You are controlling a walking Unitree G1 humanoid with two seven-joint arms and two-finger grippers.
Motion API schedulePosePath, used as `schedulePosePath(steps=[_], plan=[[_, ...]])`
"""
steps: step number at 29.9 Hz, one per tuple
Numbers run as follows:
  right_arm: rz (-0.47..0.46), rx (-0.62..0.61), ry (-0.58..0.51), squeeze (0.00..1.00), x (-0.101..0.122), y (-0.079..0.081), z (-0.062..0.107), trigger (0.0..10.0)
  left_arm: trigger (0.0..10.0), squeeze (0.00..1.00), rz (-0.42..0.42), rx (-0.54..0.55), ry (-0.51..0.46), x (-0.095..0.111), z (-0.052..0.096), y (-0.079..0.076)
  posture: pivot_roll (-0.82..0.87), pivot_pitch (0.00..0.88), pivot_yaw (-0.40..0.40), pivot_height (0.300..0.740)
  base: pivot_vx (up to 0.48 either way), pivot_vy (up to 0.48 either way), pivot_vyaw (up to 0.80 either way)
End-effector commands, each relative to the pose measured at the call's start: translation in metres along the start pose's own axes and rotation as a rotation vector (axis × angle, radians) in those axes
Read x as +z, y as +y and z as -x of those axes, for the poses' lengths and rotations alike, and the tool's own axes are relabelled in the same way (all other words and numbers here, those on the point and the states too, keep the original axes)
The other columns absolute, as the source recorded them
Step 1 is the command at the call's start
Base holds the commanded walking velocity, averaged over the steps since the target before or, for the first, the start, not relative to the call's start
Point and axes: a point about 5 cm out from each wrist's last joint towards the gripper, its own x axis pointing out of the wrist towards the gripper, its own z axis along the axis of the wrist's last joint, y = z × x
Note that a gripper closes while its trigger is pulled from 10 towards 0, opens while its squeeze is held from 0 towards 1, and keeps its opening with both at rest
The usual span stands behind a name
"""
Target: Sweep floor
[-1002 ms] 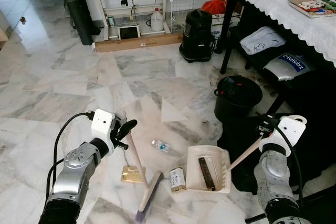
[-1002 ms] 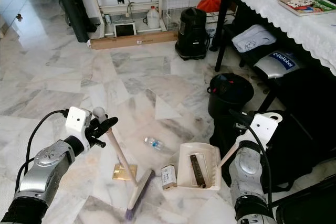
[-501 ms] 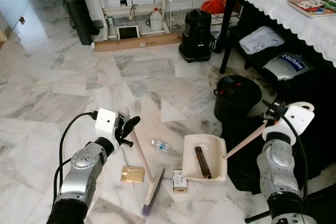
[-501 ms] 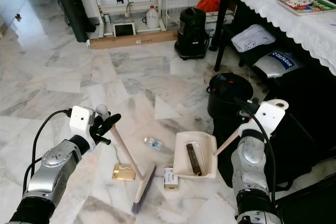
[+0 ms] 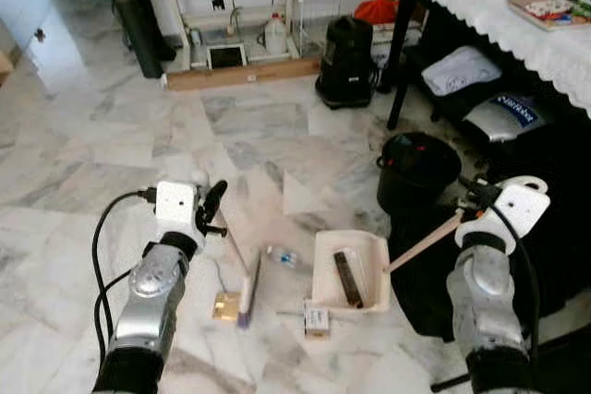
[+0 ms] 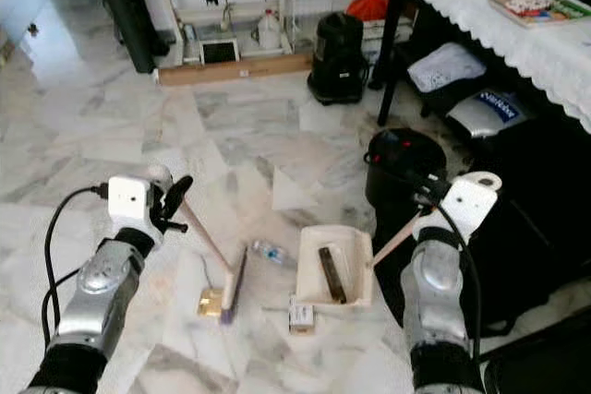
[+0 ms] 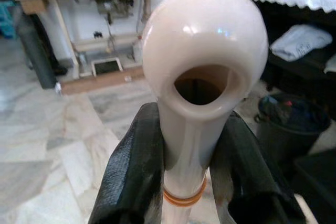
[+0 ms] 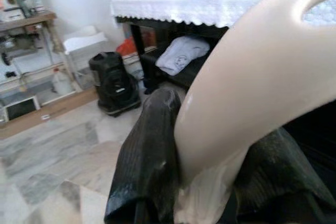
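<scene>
left fingers (image 7: 134, 174) clamped on broom handle (image 7: 202, 77), right fingers (image 8: 149, 153) clamped on dustpan handle (image 8: 252, 87)

We see the cream broom (image 5: 242, 269) slanting to the marble floor (image 5: 111, 145), beside the tilted dustpan (image 5: 349, 270) holding debris.

You can make out one piece of lettering: white characters on the blue panel of the silver-grey bag (image 5: 506, 115) under the lace-covered table (image 5: 480, 2), near its front edge. They are too blurred to read for certain. The cover of the book (image 5: 552, 9) on that table shows colours but no legible words.
</scene>
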Motion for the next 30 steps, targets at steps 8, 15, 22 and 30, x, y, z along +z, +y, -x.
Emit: schedulePosePath(steps=[8, 15, 22, 30], plan=[[-0.005, 0.054, -0.068, 0.00, 0.018, 0.007, 0.008, 10.0, 10.0, 0.00, -0.047, 0.016, -0.079, 0.008, -0.001, -0.006, -0.15, 0.000, -0.017, 0.740, 0.000, 0.000, 0.00], [0.016, 0.074, -0.058, 0.00, 0.014, 0.010, 0.018, 10.0, 10.0, 0.00, -0.045, 0.028, -0.086, 0.004, 0.004, -0.011, -0.15, 0.000, -0.023, 0.740, 0.000, 0.000, 0.12], [0.022, 0.082, -0.052, 0.00, 0.014, 0.012, 0.020, 10.0, 10.0, 0.00, -0.052, 0.036, -0.087, 0.003, 0.005, -0.010, -0.15, 0.000, -0.022, 0.740, 0.000, 0.000, 0.77], [0.009, 0.077, -0.051, 0.00, 0.014, 0.013, 0.020, 10.0, 10.0, 0.00, -0.059, 0.041, -0.083, 0.001, 0.007, -0.008, -0.15, 0.000, -0.019, 0.740, 0.000, 0.000, 0.80]])
